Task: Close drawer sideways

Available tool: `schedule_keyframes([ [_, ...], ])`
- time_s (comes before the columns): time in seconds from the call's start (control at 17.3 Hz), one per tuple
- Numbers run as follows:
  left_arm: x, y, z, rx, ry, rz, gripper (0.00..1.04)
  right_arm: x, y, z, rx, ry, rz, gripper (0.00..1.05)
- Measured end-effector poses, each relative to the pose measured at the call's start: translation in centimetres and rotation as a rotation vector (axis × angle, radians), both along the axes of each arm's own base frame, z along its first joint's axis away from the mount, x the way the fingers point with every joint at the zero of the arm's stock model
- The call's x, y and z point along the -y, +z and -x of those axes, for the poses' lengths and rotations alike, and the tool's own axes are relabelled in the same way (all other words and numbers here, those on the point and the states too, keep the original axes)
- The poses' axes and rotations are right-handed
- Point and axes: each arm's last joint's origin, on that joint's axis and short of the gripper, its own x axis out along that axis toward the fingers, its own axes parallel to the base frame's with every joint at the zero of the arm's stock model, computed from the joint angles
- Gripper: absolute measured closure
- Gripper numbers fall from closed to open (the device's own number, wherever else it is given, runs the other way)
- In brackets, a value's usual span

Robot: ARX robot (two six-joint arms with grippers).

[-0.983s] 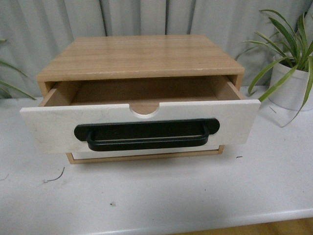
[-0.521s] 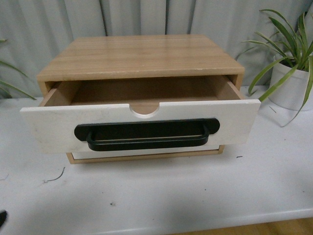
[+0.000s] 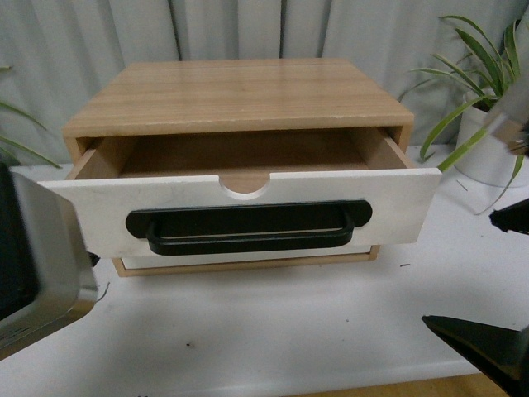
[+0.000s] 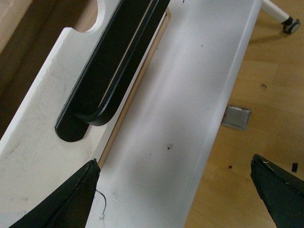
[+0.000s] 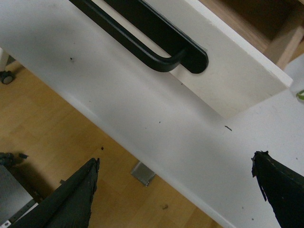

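The drawer [image 3: 397,207] has a white front, a long black bar handle [image 3: 248,227] and a semicircular notch in its top edge. It stands pulled out of the wooden cabinet [image 3: 240,95]. My left arm [image 3: 37,256] is at the drawer's left end. In the left wrist view my left gripper [image 4: 175,161] is open and empty over the table edge, near the handle's end [image 4: 71,130] and the drawer front [image 4: 38,137]. My right gripper [image 3: 500,281] is open and empty, in front of the drawer's right end. In the right wrist view the right gripper [image 5: 175,158] is short of the drawer [image 5: 228,80] and its handle [image 5: 156,42].
The cabinet stands on a white table [image 3: 273,331]. A plain white drawer front [image 3: 248,257] shows as a strip under the open drawer. A potted plant [image 3: 488,145] stands at the back right. Grey curtains hang behind. Wooden floor [image 5: 57,128] lies below the table's front edge.
Both arms have come into the front view: the left arm at the left edge beside the drawer, the right gripper's fingers at the right edge. The drawer has not moved.
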Motion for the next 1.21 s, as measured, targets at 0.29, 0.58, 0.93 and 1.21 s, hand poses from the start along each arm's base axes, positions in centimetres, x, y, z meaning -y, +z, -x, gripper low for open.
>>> schedule_keyframes([
  [0.29, 0.5, 0.2, -2.7, -0.001, -0.011, -0.091, 0.07, -2.1, -0.7, -3.0, -0.032, 0.103, 0.049, 0.06],
  [0.58, 0.5, 0.5, -4.3, 0.011, 0.016, -0.130, 0.07, -3.6, -2.2, -6.4, -0.054, 0.125, 0.080, 0.06],
  [0.93, 0.6, 1.0, -6.3, 0.040, 0.053, -0.138, 0.07, -4.1, -2.3, -8.4, -0.045, 0.110, 0.082, 0.06],
  [1.21, 1.0, 0.5, -8.9, 0.038, 0.076, -0.170, 0.07, -4.3, -2.3, -10.6, -0.028, 0.083, 0.081, 0.06],
])
